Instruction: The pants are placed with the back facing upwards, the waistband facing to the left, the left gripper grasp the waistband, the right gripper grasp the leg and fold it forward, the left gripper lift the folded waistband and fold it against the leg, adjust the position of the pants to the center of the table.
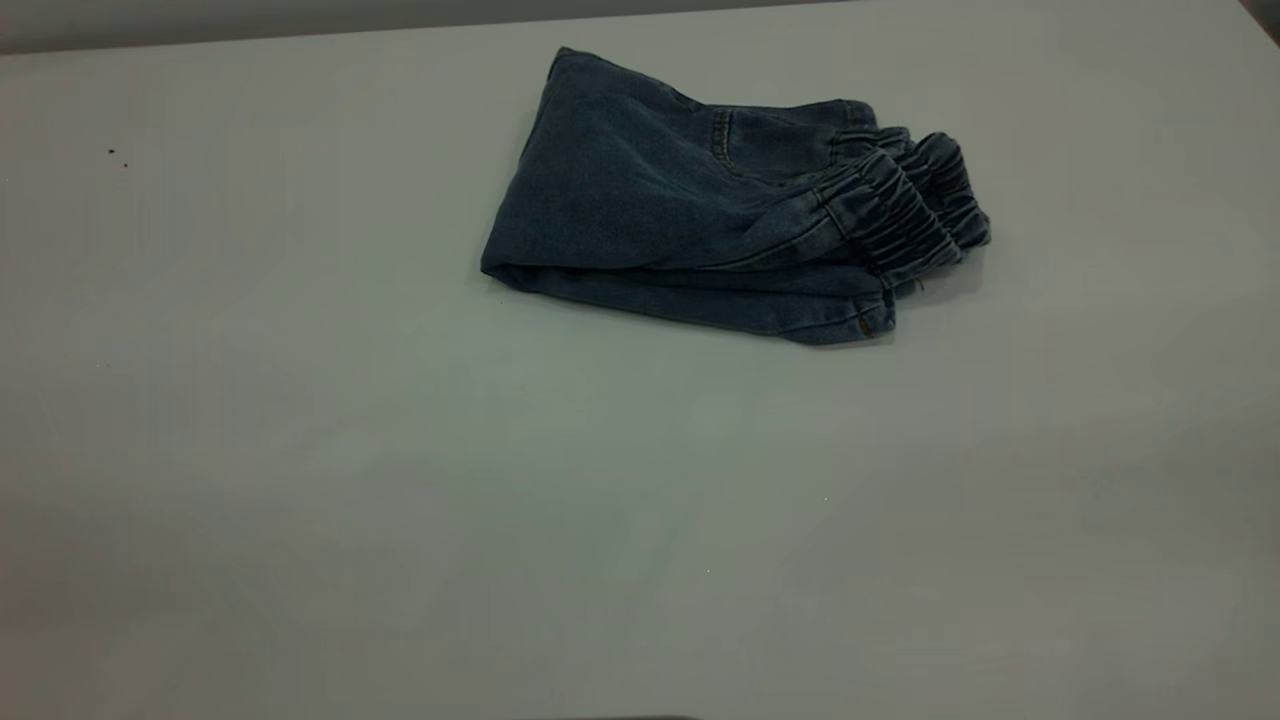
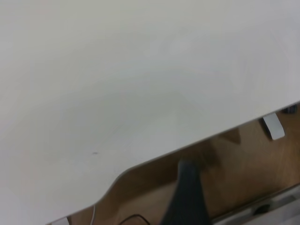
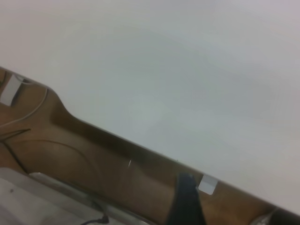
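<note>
The large, smooth, pale grey table [image 1: 300,450] fills the exterior view. The pants [image 1: 700,210], blue denim shorts, are seen folded into a compact bundle lying on the far half of the table, somewhat right of its middle. The leg [image 1: 610,180], a plain denim panel, forms the upper layer of the bundle. The waistband [image 1: 910,205], a puckered elastic band, is stacked in gathers at the bundle's right end.

Neither arm is present in the exterior view. In the left wrist view only bare table [image 2: 117,70] and its edge are shown; the same applies to the right wrist view [image 3: 187,70]. A dark part appears at the edge of each wrist view, but whether either claw is wide or narrow cannot be told.

Both folds are judged complete. The step in hand is judged to be the final adjustment: the bundle is to be shifted toward the table centre, for which a gripper must be brought back to it without disturbing the layers.
</note>
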Controlling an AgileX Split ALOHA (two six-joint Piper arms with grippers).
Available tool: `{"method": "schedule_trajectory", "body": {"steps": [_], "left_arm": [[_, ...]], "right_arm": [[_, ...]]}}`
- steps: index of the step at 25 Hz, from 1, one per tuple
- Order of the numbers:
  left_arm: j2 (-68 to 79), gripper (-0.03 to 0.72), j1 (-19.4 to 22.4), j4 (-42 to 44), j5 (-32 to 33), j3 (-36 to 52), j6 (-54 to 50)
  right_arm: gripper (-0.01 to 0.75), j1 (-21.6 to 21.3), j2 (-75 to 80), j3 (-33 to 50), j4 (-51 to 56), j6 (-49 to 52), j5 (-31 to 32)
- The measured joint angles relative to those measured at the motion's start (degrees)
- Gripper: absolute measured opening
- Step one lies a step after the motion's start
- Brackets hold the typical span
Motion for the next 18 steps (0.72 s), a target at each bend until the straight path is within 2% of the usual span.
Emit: {"method": "schedule_trajectory", "body": {"steps": [6,8,11,14,18], "left_arm": [[-1.6,0.517,0.2,0.0,0.1,0.0,0.0],[-2.3,0.517,2.1,-0.1,0.1,0.0,0.0],[-4.0,0.517,6.7,-0.1,0.1,0.0,0.0],[-6.2,0.517,10.4,-0.1,0.2,0.0,0.0],[-10.4,0.517,12.2,-0.1,0.4,0.0,0.0]], "right_arm": [[0.474,-0.8,-1.9,0.0,0.2,0.0,0.0],[0.474,-4.2,-4.1,0.0,0.7,0.0,0.1],[0.474,-12.0,-8.1,0.0,0.9,-0.1,0.1],[0.474,-17.9,-13.2,0.0,1.0,-0.1,0.3],[0.474,-20.1,-19.2,0.0,1.2,-0.1,0.6]]}}
